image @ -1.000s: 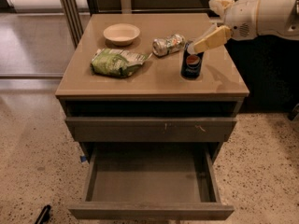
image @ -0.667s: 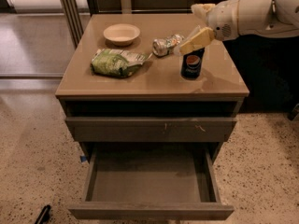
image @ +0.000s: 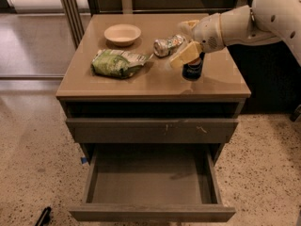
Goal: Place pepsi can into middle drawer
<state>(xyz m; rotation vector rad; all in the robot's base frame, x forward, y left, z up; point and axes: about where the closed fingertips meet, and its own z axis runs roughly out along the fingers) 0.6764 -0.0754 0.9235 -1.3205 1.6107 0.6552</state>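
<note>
The pepsi can (image: 193, 70), dark blue, stands upright on the right part of the cabinet top. My gripper (image: 186, 41) hovers just above and to the left of it. The jaws are open; one cream finger (image: 182, 56) hangs in front of the can's top and hides part of it, and the other finger (image: 188, 24) is farther back. The gripper holds nothing. The middle drawer (image: 153, 212) is pulled out below, with its grey floor (image: 150, 180) bare.
A crushed silver-and-green can (image: 168, 44) lies just left of my gripper. A green chip bag (image: 117, 63) and a beige bowl (image: 122, 34) sit on the left of the cabinet top (image: 221, 81). A shut drawer front with scratch marks (image: 150, 130) is above the open drawer.
My arm has swung left and down, so the gripper has moved from the right of the pepsi can to over its top. The can has not moved.
</note>
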